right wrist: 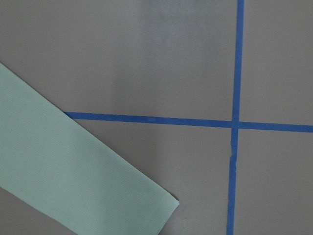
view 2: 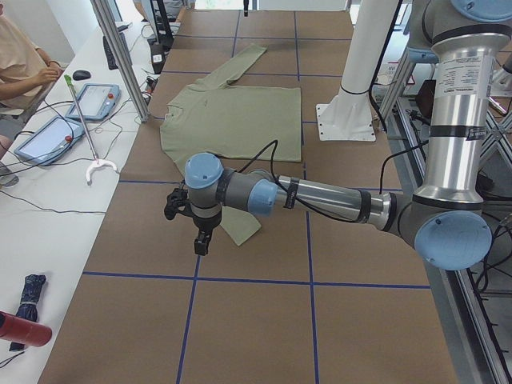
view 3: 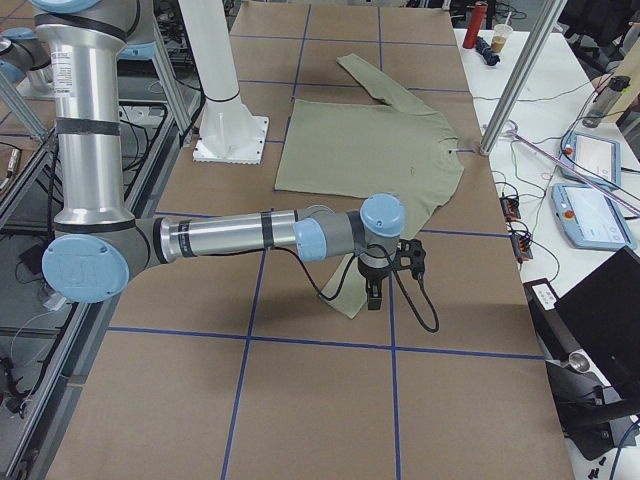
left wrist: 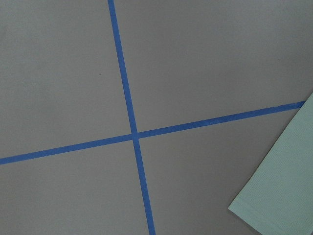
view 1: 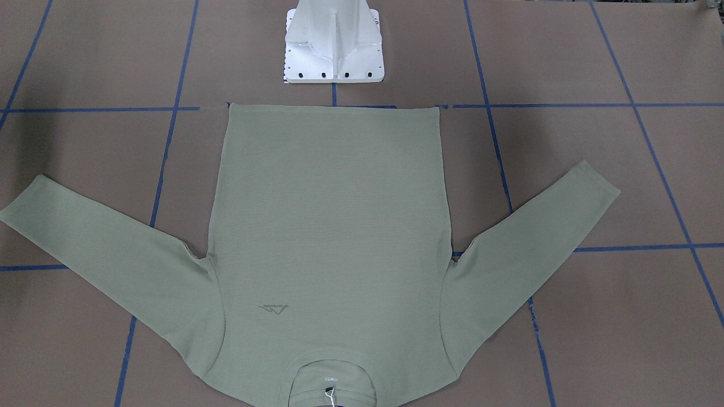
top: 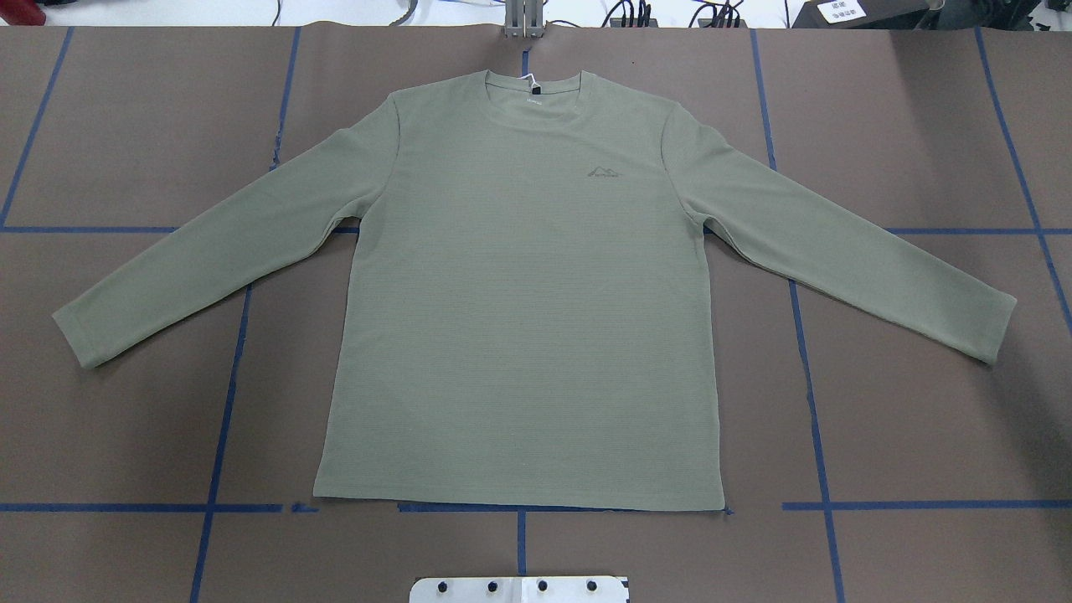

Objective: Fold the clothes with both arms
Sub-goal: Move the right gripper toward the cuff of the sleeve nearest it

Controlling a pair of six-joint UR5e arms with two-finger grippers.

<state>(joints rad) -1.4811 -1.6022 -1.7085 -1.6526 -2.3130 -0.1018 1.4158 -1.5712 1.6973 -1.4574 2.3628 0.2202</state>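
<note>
The clothes are one sage-green long-sleeved shirt (top: 519, 293) lying flat and face up on the brown table, both sleeves spread out and down. Its collar points away from the robot's base (view 1: 334, 373). My left gripper (view 2: 202, 242) hangs well above the table beside the near sleeve's cuff (view 2: 240, 228); I cannot tell whether it is open or shut. My right gripper (view 3: 375, 297) hovers over the other sleeve's cuff (view 3: 350, 295), its state also unclear. The wrist views show only a cuff end (left wrist: 283, 186) and a sleeve (right wrist: 73, 176), no fingers.
A white pedestal base (view 1: 334, 45) stands just past the shirt's hem. Blue tape lines (top: 808, 377) grid the table. A metal post (view 2: 120, 56) rises near the collar. Beyond the table's edge are tablets (view 2: 48, 136), cables and a seated person (view 2: 20, 56).
</note>
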